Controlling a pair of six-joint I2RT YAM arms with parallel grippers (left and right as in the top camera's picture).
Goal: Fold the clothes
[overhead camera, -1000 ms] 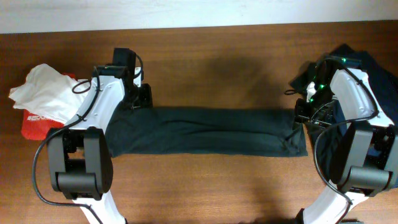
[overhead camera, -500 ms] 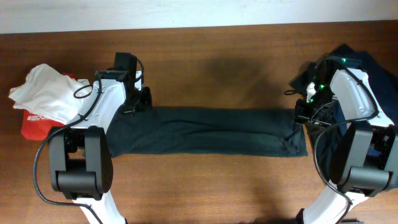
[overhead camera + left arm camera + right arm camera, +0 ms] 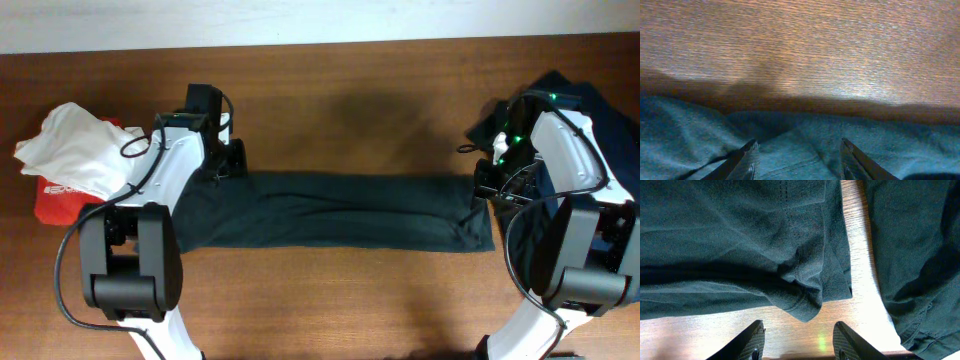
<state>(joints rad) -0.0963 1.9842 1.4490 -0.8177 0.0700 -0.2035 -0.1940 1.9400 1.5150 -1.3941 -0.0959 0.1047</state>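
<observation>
Left hand (image 3: 798, 146) hardly moved, apart over dark garment (image 3: 340, 210) edge | right hand (image 3: 798, 327) unmoved, apart

left pincer (image 3: 228, 160) hardly moved, along dark garment (image 3: 340, 210) top edge

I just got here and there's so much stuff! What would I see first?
First you would spot the long dark green garment stretched flat across the middle of the wooden table. A robot arm stands at each end of it, with the left gripper and the right gripper both open just over the cloth's edges. A crumpled white cloth lies at the far left, and a heap of dark blue clothes at the far right.
</observation>
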